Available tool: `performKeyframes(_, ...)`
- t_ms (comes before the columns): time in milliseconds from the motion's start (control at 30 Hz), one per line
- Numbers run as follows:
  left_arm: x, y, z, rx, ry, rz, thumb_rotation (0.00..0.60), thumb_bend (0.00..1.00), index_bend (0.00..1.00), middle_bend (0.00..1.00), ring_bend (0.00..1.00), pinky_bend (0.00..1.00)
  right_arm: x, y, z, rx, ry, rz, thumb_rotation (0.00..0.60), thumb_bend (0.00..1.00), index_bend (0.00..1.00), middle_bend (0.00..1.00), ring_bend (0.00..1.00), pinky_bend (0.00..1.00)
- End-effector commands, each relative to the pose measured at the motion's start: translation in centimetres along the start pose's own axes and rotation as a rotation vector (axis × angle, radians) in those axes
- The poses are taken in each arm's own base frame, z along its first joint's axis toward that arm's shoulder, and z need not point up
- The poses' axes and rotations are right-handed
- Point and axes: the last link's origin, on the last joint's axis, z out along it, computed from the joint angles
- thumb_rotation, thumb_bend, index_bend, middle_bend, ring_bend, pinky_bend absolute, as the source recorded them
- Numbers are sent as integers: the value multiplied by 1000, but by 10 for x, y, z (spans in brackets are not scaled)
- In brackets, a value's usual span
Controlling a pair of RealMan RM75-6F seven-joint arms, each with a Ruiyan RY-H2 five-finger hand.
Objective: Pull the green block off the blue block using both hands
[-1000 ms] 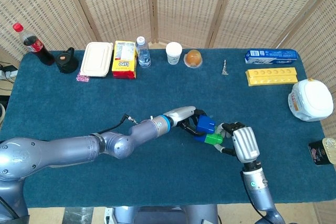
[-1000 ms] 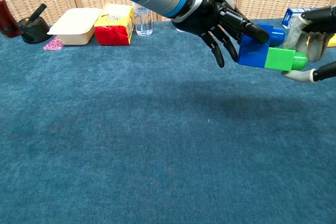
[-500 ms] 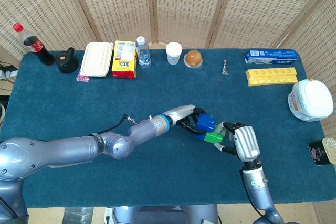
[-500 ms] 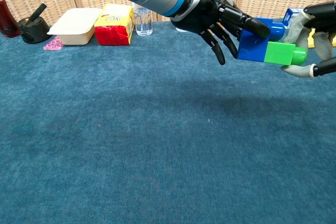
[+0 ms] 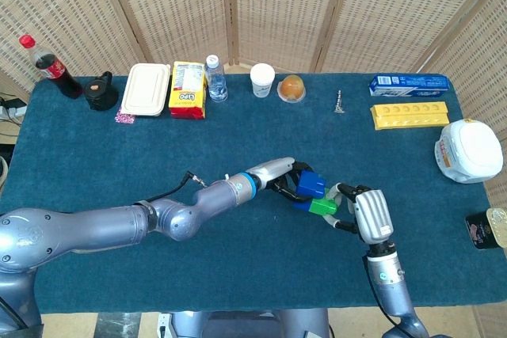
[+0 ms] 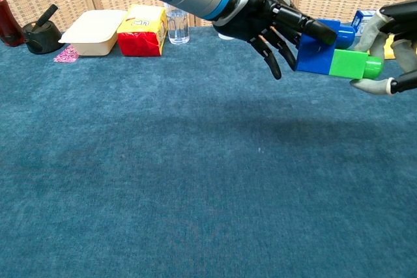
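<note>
The blue block (image 6: 315, 49) and green block (image 6: 348, 64) are still joined end to end and hang in the air above the blue tablecloth. My left hand (image 6: 272, 20) grips the blue block from the left, its dark fingers wrapped over the top. My right hand (image 6: 393, 49) closes round the green block's outer end, pale fingers behind it and the thumb just beneath. From the head view the blue block (image 5: 310, 185) lies up-left of the green block (image 5: 322, 207), between the left hand (image 5: 283, 176) and the right hand (image 5: 361, 213).
Along the far edge stand a cola bottle (image 5: 46, 65), a white lunch box (image 5: 147, 89), a yellow-red carton (image 5: 188, 89), a water bottle (image 5: 215, 78) and a paper cup (image 5: 262, 80). A yellow tray (image 5: 410, 114) and a white container (image 5: 469, 151) sit at the right.
Both hands and the joined blocks have drifted slightly up and to the right together. The green block remains attached to the blue one.
</note>
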Motion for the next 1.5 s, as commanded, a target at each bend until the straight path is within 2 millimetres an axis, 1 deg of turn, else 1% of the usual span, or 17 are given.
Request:
performKeyframes(33,2,-1,0,1,4,-1,430,446,504,368,332,432,1,1,0,-2,2,-1,600,289,742,727,824,706)
performKeyframes(300,9,-5,-5,9,15,12,431,446,504,368,332,433,5,8,-5,-14,0,-18,600,290,746,730,830,706)
performKeyframes(667,17,-16,-21,27,27,43,430,446,504,367,332,433,15,22,-14,-42,-19,-52,600,291,747,731,829,706)
performKeyframes(800,21,-23,-30,39,42,77,431,446,504,368,332,432,15,29,-20,-53,-91,-89,600,291,746,726,821,690)
performKeyframes(900,23,-28,-37,45,56,92,432,446,504,367,332,432,12,35,-23,-75,-166,-117,600,291,734,703,785,642)
performKeyframes(1000,25,-33,-45,52,71,106,434,446,504,367,332,433,8,37,-23,-99,-238,-127,600,291,684,653,715,582)
performKeyframes(1100,25,-38,-51,55,84,116,430,446,504,368,332,433,3,41,-24,-125,-312,-146,600,292,604,572,611,501)
performKeyframes(1167,24,-40,-53,55,90,126,430,446,504,368,332,433,0,43,-23,-140,-339,-159,600,292,531,498,517,427)
performKeyframes(1267,21,-43,-57,53,95,132,432,447,504,367,332,433,-2,46,-23,-159,-367,-176,600,291,429,425,430,352)
performKeyframes(1367,15,-46,-60,43,96,134,431,447,504,368,332,433,1,48,-23,-176,-375,-188,600,291,359,392,393,323)
performKeyframes(1500,13,-51,-62,40,106,151,434,446,504,367,332,433,6,47,-24,-174,-373,-195,600,292,304,359,366,302)
